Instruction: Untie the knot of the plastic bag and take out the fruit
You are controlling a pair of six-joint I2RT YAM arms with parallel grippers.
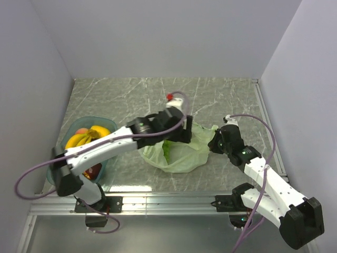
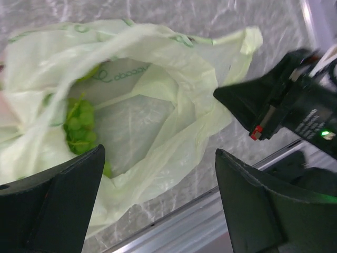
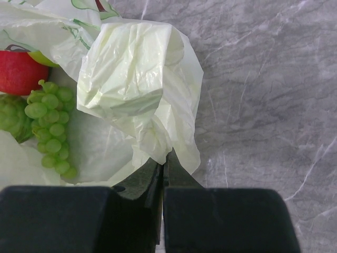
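Left wrist view: the plastic bag [image 2: 158, 79] lies unknotted below the wide-open left hand [image 2: 158, 158], grapes [image 2: 79, 126] left inside to remove, right hand [image 3: 164, 161] pinched shut on its rim

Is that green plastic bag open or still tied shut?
Open. The plastic bag has its mouth gaping wide, and green grapes lie visible inside.

Bright, even white light from overhead in all three views, with only soft shadows under the arms and the plastic bag [image 1: 179, 155] on the grey marble table [image 1: 121, 100]. The top view is sharp except for the blurred left arm, with a mild glare strip along the aluminium rail [image 1: 168, 197]. In the left wrist view the bag is soft and slightly washed out and the near black fingers [image 2: 52, 211] are blurred, while the right wrist view shows the bag folds crisply.
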